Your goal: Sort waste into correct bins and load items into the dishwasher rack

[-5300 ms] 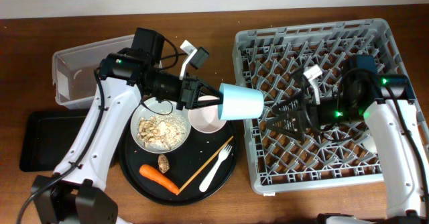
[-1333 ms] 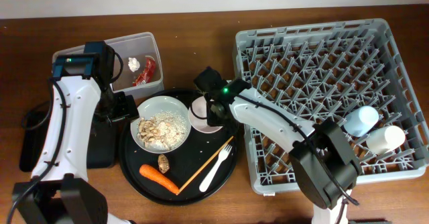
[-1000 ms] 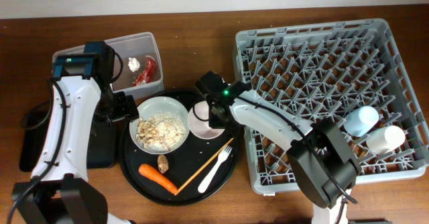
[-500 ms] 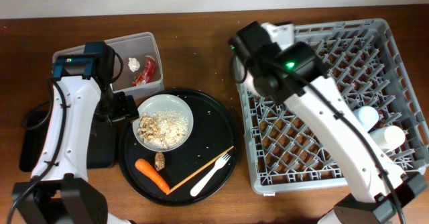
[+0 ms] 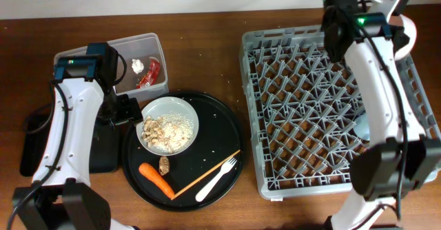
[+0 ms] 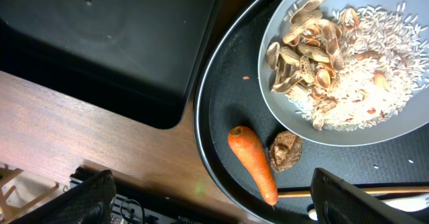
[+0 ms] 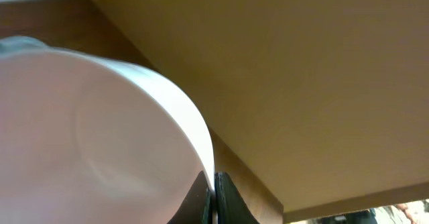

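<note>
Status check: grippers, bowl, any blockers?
Left gripper open, left of bowl of scraps. Right gripper shut on pale pink bowl, held by far right corner of grey plastic dishwasher rack, not racked yet. No blocker seen.

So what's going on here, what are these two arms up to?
They're clearing up after a meal. The right fingers grip a pink bowl near the rack's far corner. The left fingers hang open beside the plate of crumbs. A carrot, fork and chopstick lie on the round tray; a red wrapper is in the tub.
</note>
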Robot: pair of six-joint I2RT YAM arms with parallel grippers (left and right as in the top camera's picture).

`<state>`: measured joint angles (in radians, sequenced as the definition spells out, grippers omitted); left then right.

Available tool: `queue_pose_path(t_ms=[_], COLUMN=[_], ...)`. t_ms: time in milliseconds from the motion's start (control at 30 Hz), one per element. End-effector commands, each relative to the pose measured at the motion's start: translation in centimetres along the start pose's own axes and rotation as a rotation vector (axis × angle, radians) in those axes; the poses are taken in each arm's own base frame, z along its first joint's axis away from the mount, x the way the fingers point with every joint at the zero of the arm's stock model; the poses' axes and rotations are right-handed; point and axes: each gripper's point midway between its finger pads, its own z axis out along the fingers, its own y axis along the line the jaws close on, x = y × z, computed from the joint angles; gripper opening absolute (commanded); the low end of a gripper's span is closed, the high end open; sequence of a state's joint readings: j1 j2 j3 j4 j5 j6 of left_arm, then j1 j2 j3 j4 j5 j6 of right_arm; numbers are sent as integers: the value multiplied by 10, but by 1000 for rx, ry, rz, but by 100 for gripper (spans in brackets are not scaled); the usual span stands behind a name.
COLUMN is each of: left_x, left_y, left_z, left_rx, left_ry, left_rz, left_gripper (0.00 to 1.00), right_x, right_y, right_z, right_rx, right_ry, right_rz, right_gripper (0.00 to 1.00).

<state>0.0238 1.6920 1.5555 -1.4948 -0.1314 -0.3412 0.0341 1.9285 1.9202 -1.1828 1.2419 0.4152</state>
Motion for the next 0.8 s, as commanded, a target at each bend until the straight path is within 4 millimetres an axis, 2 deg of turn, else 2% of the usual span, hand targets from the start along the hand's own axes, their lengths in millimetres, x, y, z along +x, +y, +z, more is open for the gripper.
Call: queue_pose_path(t_ms=[0,100,167,300,467,500,667,767], left_x=[0,-4,-5,-7,-7,-7,-9,-9], left_y=[-6,-8,-8,-9,-9,-9,-10,-10], left_z=[-4,-4,-4,-4,-4,-4,-5,-5], left_rx=[41,47,49,52,52,52,55,55], left_ry=[-17,-32,-37,-45,-45,-45,-53,-53], left_rz=[-14,-16,-16,-17,-17,-17,-18,-18], left_gripper=[92,92,92,92,92,92,92,92], right_x=[9,29,42,55,70,75,90,103], right_y=[23,67,94,126,146,149,155,157], right_z=[23,35,35,22,10,9,5,2], right_rx=[63,77,70,-13,-131,-155,-221,-263], right_ry=[20,39,40,52,108,129,193,249], right_rz=[-45,-155,-221,-257,-282,-292,-329,-370], right_gripper=[4,4,4,4,6,9,12,20])
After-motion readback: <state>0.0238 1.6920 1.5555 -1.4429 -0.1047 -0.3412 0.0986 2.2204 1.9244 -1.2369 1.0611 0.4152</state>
